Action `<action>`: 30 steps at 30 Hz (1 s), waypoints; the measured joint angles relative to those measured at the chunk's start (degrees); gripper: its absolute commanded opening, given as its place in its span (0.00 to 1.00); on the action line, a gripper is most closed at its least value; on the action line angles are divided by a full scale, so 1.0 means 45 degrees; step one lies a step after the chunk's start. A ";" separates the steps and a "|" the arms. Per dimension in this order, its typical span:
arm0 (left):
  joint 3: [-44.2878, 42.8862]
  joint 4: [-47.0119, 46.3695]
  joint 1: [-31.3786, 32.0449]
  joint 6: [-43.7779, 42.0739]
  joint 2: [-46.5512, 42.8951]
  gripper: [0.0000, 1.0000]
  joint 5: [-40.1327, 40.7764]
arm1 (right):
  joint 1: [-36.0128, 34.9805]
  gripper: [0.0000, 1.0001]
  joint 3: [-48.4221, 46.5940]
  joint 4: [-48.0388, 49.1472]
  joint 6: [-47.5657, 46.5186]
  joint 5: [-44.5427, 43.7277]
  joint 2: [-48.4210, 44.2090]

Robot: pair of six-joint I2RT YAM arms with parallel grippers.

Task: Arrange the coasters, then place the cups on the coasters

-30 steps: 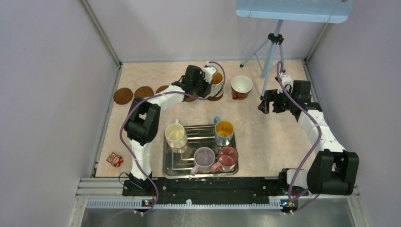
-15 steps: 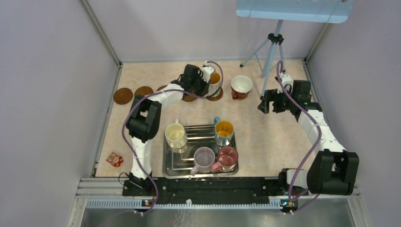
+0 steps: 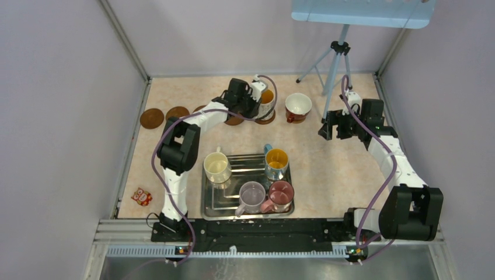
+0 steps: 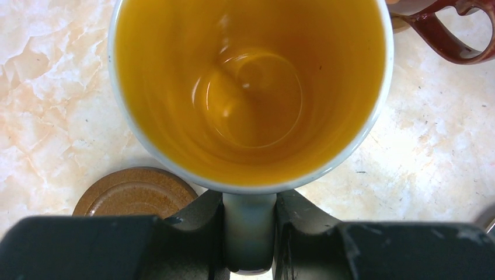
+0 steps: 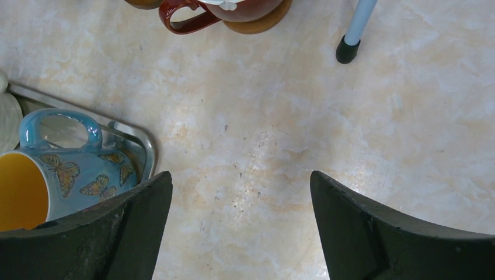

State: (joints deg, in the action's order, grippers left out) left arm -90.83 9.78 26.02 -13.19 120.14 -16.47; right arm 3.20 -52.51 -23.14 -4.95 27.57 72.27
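Note:
My left gripper [image 3: 260, 100] [image 4: 250, 217] is shut on the handle of the white cup with the orange inside [image 3: 267, 97] [image 4: 251, 87], at the back middle over a dark brown coaster [image 3: 267, 118]. Whether the cup rests on that coaster is hidden. Another brown coaster [image 4: 135, 192] lies just beside the cup. More coasters [image 3: 152, 118] [image 3: 177, 112] line up to the left. The dark red cup [image 3: 298, 107] [image 5: 233, 9] stands on a tan coaster [image 5: 264, 23]. My right gripper [image 3: 328, 129] [image 5: 240, 178] hangs open over bare table.
A silver tray [image 3: 212, 205] [image 5: 140, 143] near the front holds the cream cup [image 3: 217, 167], the blue-handled cup [image 3: 276, 161] [image 5: 76, 169], the lilac cup [image 3: 252, 196] and the pink cup [image 3: 281, 194]. A tripod [image 3: 335, 64] [image 5: 348, 49] stands back right. A small toy [image 3: 141, 196] lies front left.
The left arm has shifted a little with the orange-inside cup still in its grip, the cup edging slightly leftward. The right arm has not moved.

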 measured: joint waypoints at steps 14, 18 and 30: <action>-0.0612 0.0680 0.0000 -0.0515 0.0136 0.49 0.0228 | 0.0000 0.86 0.0000 0.0073 0.0000 0.0117 0.0029; -0.0971 0.0753 -0.0005 -0.0661 0.0141 0.55 0.0223 | 0.0000 0.86 0.0000 0.0097 0.0000 0.0136 0.0053; -0.1030 0.0874 0.0000 -0.0520 0.0024 0.62 0.0049 | 0.0000 0.86 0.0000 0.0097 0.0000 0.0175 0.0053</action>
State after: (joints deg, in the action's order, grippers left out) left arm -95.46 13.72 26.02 -15.53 120.25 -16.25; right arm 3.20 -52.51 -22.70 -4.95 28.36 72.51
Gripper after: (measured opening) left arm 0.618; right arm 0.865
